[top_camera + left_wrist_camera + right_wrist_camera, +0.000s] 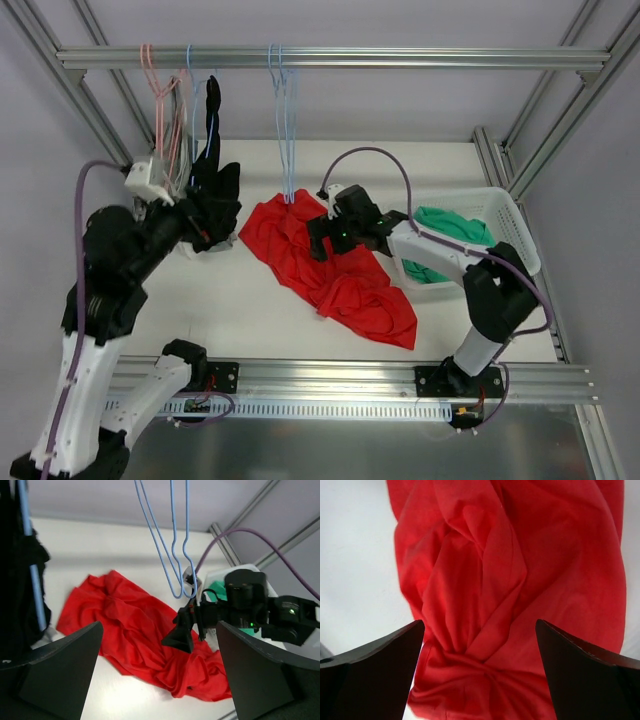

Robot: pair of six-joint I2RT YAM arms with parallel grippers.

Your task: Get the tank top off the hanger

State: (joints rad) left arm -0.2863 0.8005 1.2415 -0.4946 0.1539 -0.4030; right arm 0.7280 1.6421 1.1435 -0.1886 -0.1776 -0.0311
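Observation:
A red tank top point(335, 275) lies crumpled on the white table, below two empty light-blue hangers point(287, 120) that hang from the top rail. My right gripper point(320, 236) is open and hovers just above the red cloth; in the right wrist view point(479, 625) its fingers straddle a bunched fold of the red cloth point(495, 600) without gripping it. A black garment point(213, 185) hangs on a blue hanger point(31, 575) at the left. My left gripper point(205, 228) is open and empty beside the black garment; its wrist view point(159, 630) looks across the red cloth point(130, 625).
Pink hangers point(155, 95) hang at the rail's left end. A white basket point(505, 215) holding green cloth point(450, 225) stands at the right, behind my right arm. Aluminium frame posts point(495, 150) edge the table.

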